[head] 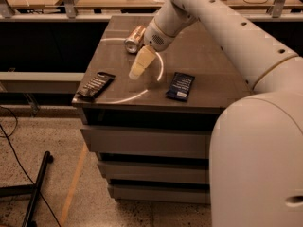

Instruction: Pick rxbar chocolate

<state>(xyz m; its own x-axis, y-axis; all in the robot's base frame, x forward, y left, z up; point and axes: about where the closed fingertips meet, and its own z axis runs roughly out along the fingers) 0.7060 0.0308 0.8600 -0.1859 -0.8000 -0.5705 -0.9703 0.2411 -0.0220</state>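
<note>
Gripper hangs above the middle of the cabinet top; open or closed cannot be told. A drink can lies on its side just beyond it, and a dark blue bar lies to the right. At the near-left corner, apart from the gripper, lies the rxbar chocolate, flat, black-wrapped with pale lettering.

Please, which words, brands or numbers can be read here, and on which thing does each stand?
No text can be read.
Black bar: rows of pale lettering, too blurred.
Blue bar: pale print, too blurred.
Can: nothing legible.
Gripper, hovering between the bars: no marking seen.
</note>
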